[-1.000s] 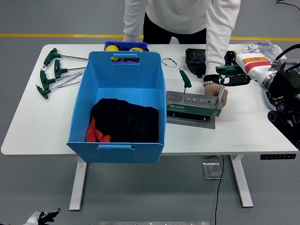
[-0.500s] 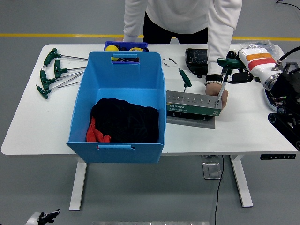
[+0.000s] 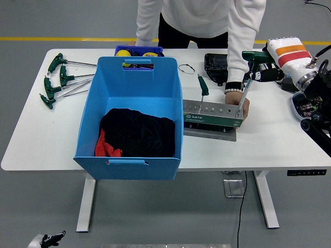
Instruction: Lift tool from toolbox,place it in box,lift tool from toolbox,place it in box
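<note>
White desk [image 3: 41, 139] seen from above, with a large blue plastic box [image 3: 129, 119] standing left of centre. Inside the box lie a black cloth [image 3: 139, 135] and something red [image 3: 106, 147] at its lower left. Just right of the box sits a green and grey tool holder [image 3: 212, 118], the toolbox, with a row of holes along its top. One green-handled T-wrench [image 3: 202, 89] stands upright in a hole near the holder's left end.

From the right edge the robot's right hand [image 3: 262, 70] reaches in over the desk. Its fingers are curled around the green handle of a second T-handle wrench [image 3: 247, 82], whose silver shaft slants down to the holder's right end; the tip looks level with the holes, though whether it is in one cannot be told. A white and orange forearm cover [image 3: 287, 54] shows behind the hand.

A person in a white top [image 3: 207, 15] stands at the far side. One of the person's hands [image 3: 239, 106] rests on the right end of the holder, beside the wrench's shaft.

At the desk's far left several more green T-handle wrenches [image 3: 59, 80] lie loose. Behind the blue box is a small blue tray [image 3: 138, 50] with yellow things in it. A black case [image 3: 215, 66] lies near the far edge, right of centre. The left hand is at the bottom left corner of the view, away from the desk.
</note>
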### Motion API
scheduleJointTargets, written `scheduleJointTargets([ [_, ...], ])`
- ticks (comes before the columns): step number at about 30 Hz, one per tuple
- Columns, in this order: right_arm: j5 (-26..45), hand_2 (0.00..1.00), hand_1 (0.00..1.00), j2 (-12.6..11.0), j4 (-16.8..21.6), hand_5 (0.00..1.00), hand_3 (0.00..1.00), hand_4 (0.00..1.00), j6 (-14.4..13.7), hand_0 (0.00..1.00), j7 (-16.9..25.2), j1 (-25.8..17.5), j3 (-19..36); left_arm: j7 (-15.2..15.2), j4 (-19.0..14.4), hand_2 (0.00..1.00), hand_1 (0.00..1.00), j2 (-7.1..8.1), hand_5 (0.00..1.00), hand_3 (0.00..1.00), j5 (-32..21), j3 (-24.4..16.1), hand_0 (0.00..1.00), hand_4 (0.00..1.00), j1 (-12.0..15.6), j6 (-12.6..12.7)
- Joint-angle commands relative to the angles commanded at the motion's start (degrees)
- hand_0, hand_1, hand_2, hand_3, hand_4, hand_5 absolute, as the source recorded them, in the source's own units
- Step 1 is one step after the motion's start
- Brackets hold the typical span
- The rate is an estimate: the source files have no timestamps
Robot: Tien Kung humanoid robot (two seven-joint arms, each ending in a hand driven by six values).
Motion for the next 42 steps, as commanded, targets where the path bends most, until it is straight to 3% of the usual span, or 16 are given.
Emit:
scheduleJointTargets([
  [14, -1.1, 0.002, 0.002, -3.3, 6.2, 0.498, 0.002, 0.998, 3.4, 0.002, -0.8, 2.7, 0.3, 0.4, 0.0, 0.738, 0.764, 0.48, 0.63, 0.681, 2.3, -2.8, 0.748, 0.698, 0.3, 0.2],
  [21, -2.0, 0.002, 0.002, -4.1, 11.7, 0.493, 0.002, 0.998, 4.1, 0.002, -1.2, 5.4, 2.2, 0.7, 0.0, 0.738, 0.76, 0.73, 0.629, 0.678, 3.8, -4.3, 0.746, 0.696, 0.5, 0.2],
  [33, 0.4, 0.002, 0.002, -0.6, 24.0, 0.501, 0.002, 0.998, 4.1, 0.002, -2.0, 11.8, 1.9, 1.1, 0.0, 0.738, 0.763, 0.73, 0.628, 0.678, 5.3, -5.3, 0.748, 0.693, 1.0, 0.2],
  [37, 0.3, 0.002, 0.002, 2.0, 28.7, 0.506, 0.002, 0.997, 3.9, 0.002, -3.4, 13.4, -1.4, 1.0, 0.0, 0.738, 0.762, 0.79, 0.628, 0.677, 5.4, -5.2, 0.746, 0.694, 1.0, 0.2],
  [42, -1.5, 0.002, 0.002, 4.9, 31.5, 0.506, 0.002, 0.997, 3.6, 0.002, -6.4, 14.2, -8.7, 1.1, 0.0, 0.738, 0.762, 0.86, 0.628, 0.677, 5.9, -5.7, 0.746, 0.694, 1.1, 0.3],
])
